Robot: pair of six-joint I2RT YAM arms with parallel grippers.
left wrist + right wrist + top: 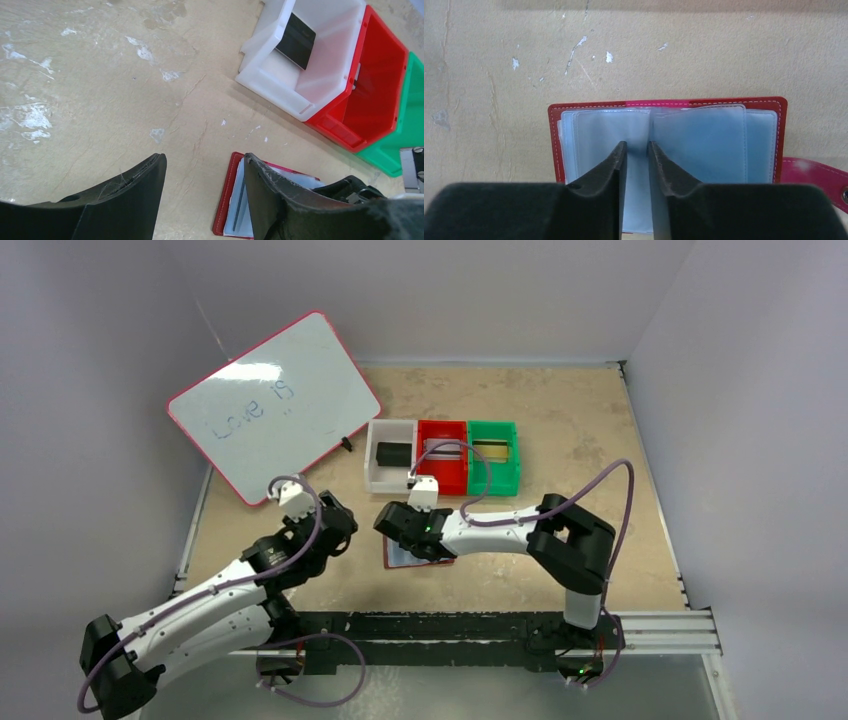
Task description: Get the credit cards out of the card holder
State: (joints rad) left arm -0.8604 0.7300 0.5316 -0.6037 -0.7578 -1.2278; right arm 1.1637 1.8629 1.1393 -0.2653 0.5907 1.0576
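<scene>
On the beige table [560, 420], we are working over the open holder [714, 140] with the right end effector [637, 148].
The holder is lying flat near the white bin [270, 82], its long axis running across the right fingers, which are poised at its middle fold. They are standing nearly together, and we cannot tell whether anything is pinched. The left end effector [203, 160] is hovering open and empty beside the holder, so the right arm is nearer. One black card [296, 41] is lying in that bin.
</scene>
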